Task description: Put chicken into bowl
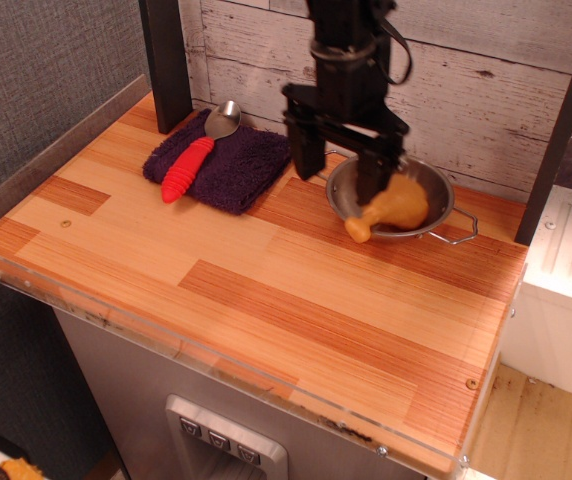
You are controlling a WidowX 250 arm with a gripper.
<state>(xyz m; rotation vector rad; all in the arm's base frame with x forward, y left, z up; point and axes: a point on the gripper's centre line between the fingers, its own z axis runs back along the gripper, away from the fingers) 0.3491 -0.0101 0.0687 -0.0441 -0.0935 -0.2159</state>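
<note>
The golden-tan chicken drumstick [391, 207] lies in the steel bowl [436, 205] at the back right of the wooden table. Its meaty end rests inside and its narrow bone end sticks out over the front-left rim. My gripper [338, 168] hangs just above the bowl's left rim, to the left of the chicken. Its black fingers [306, 150] are spread apart and hold nothing.
A dark purple cloth [221, 163] lies left of the bowl with a red-handled spoon [194, 160] on it. A dark post [168, 60] stands at the back left, another [561, 120] at the right. The wooden wall is close behind the bowl.
</note>
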